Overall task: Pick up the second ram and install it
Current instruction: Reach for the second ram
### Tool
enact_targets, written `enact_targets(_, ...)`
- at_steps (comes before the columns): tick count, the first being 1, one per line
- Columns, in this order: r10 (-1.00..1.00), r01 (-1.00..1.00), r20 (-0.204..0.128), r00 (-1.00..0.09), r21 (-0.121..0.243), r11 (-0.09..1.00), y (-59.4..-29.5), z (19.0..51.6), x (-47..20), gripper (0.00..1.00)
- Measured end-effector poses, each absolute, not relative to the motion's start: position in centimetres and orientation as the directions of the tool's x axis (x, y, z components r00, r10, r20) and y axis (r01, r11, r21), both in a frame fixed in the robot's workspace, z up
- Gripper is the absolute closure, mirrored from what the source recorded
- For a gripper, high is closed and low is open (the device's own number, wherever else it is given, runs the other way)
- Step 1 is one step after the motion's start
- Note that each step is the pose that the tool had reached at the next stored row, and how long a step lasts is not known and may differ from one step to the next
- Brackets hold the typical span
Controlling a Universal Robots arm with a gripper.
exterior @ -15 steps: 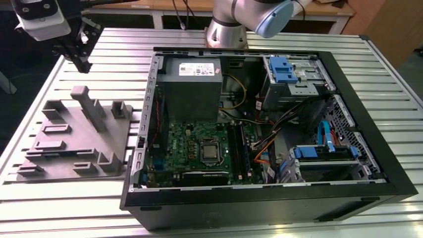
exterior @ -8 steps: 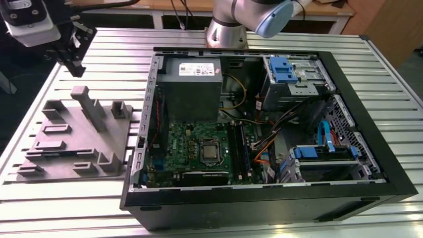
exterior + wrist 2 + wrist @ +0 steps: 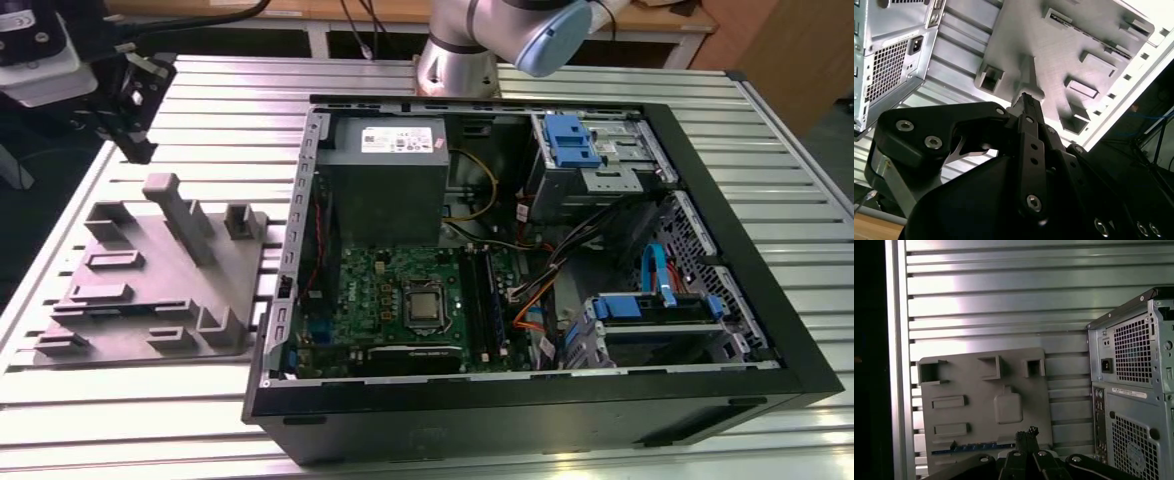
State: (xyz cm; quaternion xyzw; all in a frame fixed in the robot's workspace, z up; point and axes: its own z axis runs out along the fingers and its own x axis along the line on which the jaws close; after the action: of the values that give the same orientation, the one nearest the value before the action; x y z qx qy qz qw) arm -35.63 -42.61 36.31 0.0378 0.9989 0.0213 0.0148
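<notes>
Hovering over grey tray, fingers closed

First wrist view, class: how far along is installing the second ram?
Nothing looks done yet: the second ram sits in a slot of the grey tray. The gripper hovers by the tray, shut and empty. Left: picking it up and installing it.

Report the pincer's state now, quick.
Pincer: closed, holding nothing that shows, near the grey tray.

Slatted table bears a grey tray and computer case.
</notes>
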Motion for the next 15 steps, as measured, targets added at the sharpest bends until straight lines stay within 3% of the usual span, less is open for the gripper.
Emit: enact_targets(15,0.076,0.075,-0.028,-0.997,0.044,0.996,-43.7,35.3,-37.5,0.93)
